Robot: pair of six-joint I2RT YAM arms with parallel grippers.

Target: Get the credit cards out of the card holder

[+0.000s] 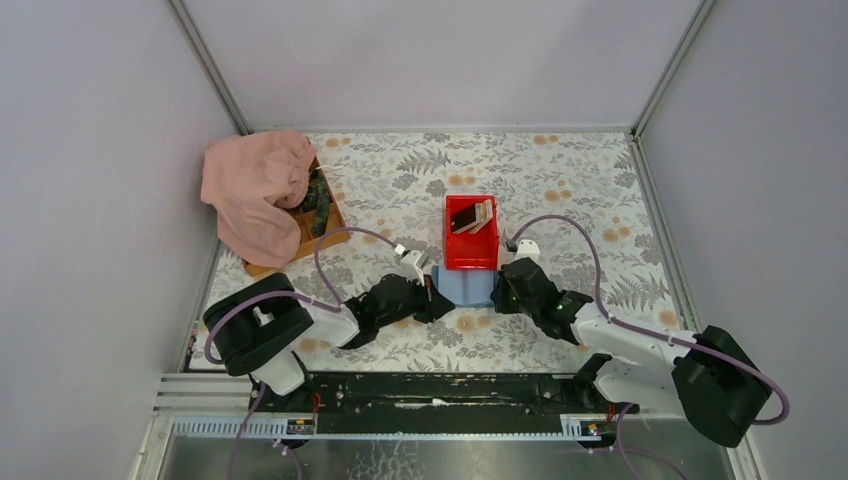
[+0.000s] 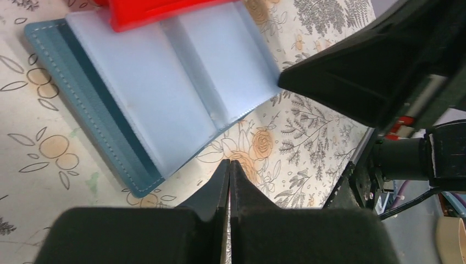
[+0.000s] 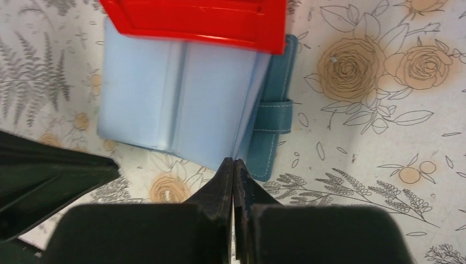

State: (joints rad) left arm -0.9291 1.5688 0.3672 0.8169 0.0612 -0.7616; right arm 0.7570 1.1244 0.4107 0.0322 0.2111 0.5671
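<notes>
From above, the floral-patterned surface point(image 1: 560, 180) carries a red bin point(image 1: 470, 250) at mid-frame. The credit cards point(image 1: 470, 216), one dark and others pale and tan, lie in its upper half. The blue card holder point(image 1: 467, 288) lies open just below the bin, its top edge tucked under the bin's near rim. The left hand point(image 1: 436, 300) sits at the holder's left edge and the right hand point(image 1: 500, 290) at its right edge. A pink cloth point(image 1: 255, 190) is heaped over a brown board point(image 1: 325, 215) in the upper left.

In the left wrist view, the left hand point(image 2: 229, 165) has its fingers pressed together with nothing between them. Their tips are over the bare surface just below the holder's lower edge. The holder fills the upper left, with pale blue sleeves spread over a darker stitched cover. The red bin overlaps its top. The black right hand crosses the upper right.

In the right wrist view, the right hand point(image 3: 233, 164) is likewise fully closed and holds nothing. Its tips are at the lower edge of the sleeves, and I cannot tell whether they touch it. The holder's strap point(image 3: 273, 116) points right. The bin covers the holder's top edge, and the left hand shows at lower left.
</notes>
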